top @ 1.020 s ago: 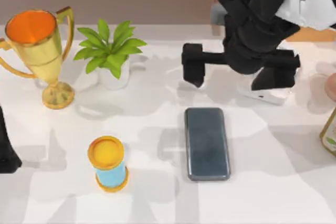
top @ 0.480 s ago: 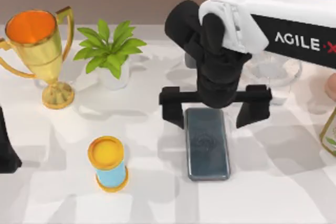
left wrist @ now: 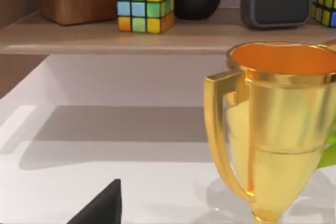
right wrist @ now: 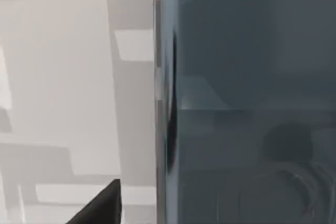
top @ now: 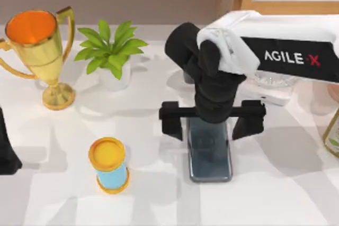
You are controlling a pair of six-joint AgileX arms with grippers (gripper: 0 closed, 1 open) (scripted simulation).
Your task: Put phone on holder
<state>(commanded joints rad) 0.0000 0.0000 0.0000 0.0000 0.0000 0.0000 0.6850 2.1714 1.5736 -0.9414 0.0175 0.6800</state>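
The white table [top: 296,194] carries everything. My right arm [top: 286,51] reaches in from three o'clock, and the right gripper [top: 211,121] hangs over the far end of the phone [top: 211,157], its two black fingers [top: 172,123] spread wide, one on each side of the slab and holding nothing. The phone lies flat just right of the table's middle, long axis running twelve to six; the right wrist view looks straight down on its glossy grey face [right wrist: 252,98]. A white holder [top: 270,95] sits at about two o'clock, partly behind the arm. At ten o'clock stands a gold trophy [top: 39,51], with a potted plant [top: 110,51] beside it toward eleven. A small yellow-and-blue hourglass [top: 110,165] stands at seven o'clock. My left arm [top: 6,149] is parked at nine o'clock.
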